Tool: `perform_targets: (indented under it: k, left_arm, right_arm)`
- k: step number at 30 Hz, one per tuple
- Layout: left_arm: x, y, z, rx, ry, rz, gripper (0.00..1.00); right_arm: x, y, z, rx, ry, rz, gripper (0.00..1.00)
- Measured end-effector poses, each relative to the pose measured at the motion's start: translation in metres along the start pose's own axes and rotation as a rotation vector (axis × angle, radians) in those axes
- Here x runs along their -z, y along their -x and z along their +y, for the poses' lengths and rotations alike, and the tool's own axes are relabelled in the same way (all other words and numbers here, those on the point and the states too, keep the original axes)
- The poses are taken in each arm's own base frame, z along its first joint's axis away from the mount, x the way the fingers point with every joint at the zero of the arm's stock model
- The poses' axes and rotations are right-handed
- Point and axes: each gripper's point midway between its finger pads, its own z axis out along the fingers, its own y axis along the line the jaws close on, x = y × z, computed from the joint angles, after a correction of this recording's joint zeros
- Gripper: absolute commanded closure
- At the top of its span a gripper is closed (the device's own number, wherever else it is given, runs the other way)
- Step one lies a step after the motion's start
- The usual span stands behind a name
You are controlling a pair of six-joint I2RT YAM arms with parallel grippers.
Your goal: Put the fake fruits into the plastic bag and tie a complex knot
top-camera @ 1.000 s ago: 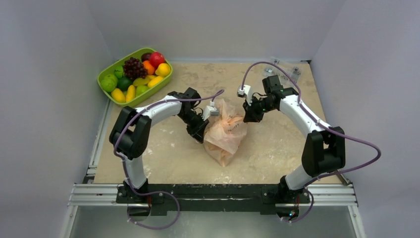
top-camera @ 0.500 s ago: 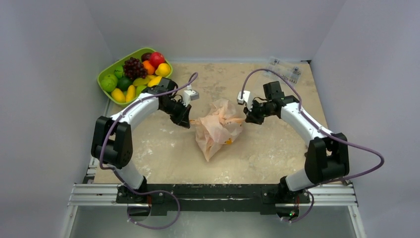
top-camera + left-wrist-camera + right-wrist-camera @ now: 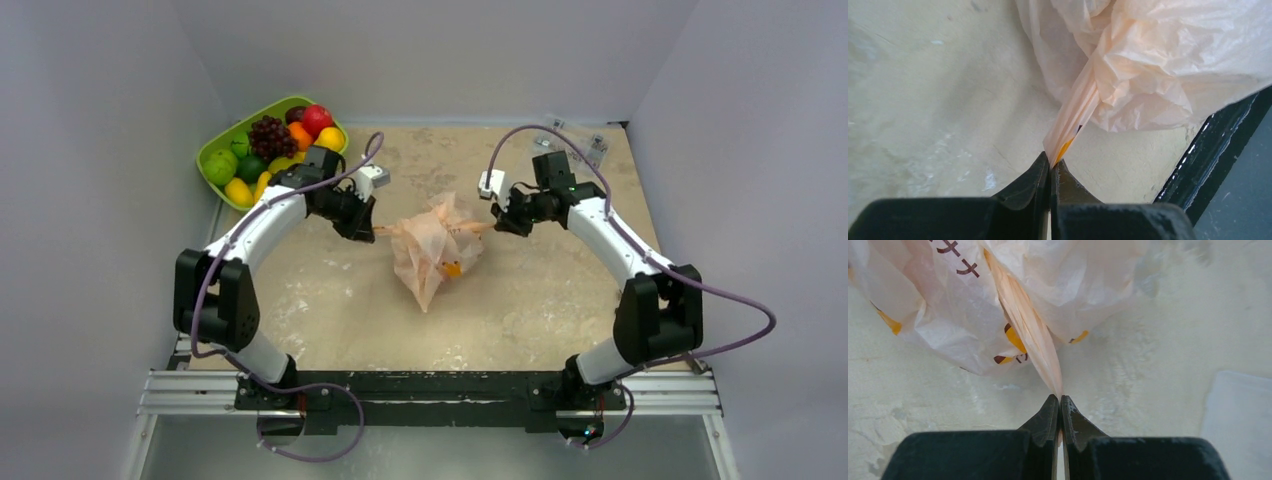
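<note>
The peach plastic bag (image 3: 432, 255) lies mid-table, bunched at its top, with a yellow-orange print on its side. My left gripper (image 3: 371, 231) is shut on the bag's left strap handle (image 3: 1074, 117), stretched taut. My right gripper (image 3: 493, 226) is shut on the right strap handle (image 3: 1029, 327), also taut. The two straps run outward from a bunched twist, the knot (image 3: 437, 232), at the bag's top. The bag also fills the left wrist view (image 3: 1158, 60) and the right wrist view (image 3: 948, 305). Fake fruits (image 3: 270, 150), with a purple grape bunch, sit in the tray.
The lime-green oval tray (image 3: 213, 150) stands at the back left by the wall. Small clear packets (image 3: 575, 140) lie at the back right. Grey walls close in on three sides. The black front rail shows in the left wrist view (image 3: 1208, 150).
Both grippers have pulled apart, the left arm swinging left and back. The straps have drawn taut and the bag has shifted left and bunched tighter at its top.
</note>
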Motion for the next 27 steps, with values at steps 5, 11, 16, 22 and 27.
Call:
perform_targets:
  k: [5, 11, 16, 22, 27]
  left_arm:
    - [0.046, 0.035, -0.001, -0.117, 0.081, -0.132, 1.0]
    - [0.023, 0.008, 0.024, -0.098, 0.089, -0.037, 1.0]
    - [0.017, -0.01, 0.028, -0.088, 0.086, 0.013, 1.0]
    - [0.026, -0.014, 0.031, -0.134, 0.076, 0.008, 0.2]
    - [0.048, -0.008, 0.038, -0.181, 0.129, -0.038, 0.01]
  right_arm:
    - [0.026, 0.035, -0.018, 0.083, -0.098, -0.088, 1.0]
    - [-0.019, -0.009, -0.004, 0.015, 0.003, -0.017, 1.0]
    - [-0.009, 0.0, 0.002, 0.006, 0.023, -0.034, 1.0]
    - [0.006, -0.004, 0.002, 0.002, 0.056, -0.003, 0.24]
    - [0.024, -0.016, 0.0, 0.0, 0.062, 0.021, 0.01]
